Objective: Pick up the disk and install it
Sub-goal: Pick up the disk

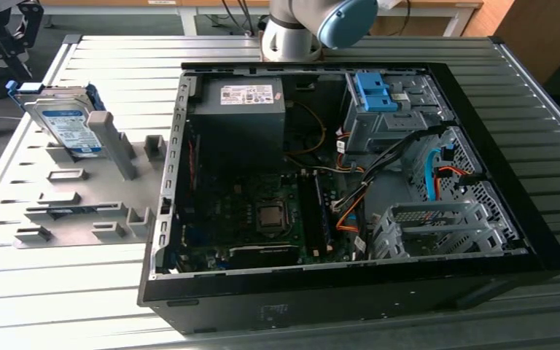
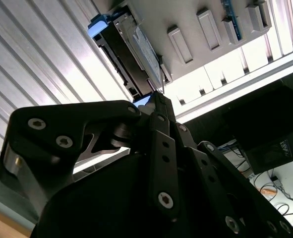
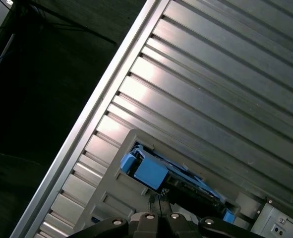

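Closed claw near the upright disk (label plain in the exterior view)

silver disk — blue rails, upright on edge, leaning

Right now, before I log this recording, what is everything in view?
disk: one, silver with white-and-blue label and blue rails, standing on edge in the holder at the exterior view's left
holder: one, grey, slotted, on the table beside the case
computer case: one, black, lying open on the table
power supply: one, black with white sticker, inside the case
bracket: one, bare blue plastic, in the case's drive bay
motherboard: one, dark, on the case floor
table: one, silver, slatted
arm: one, grey with blue cap, behind the case
hand: one, black, close to the disk in the second wrist view
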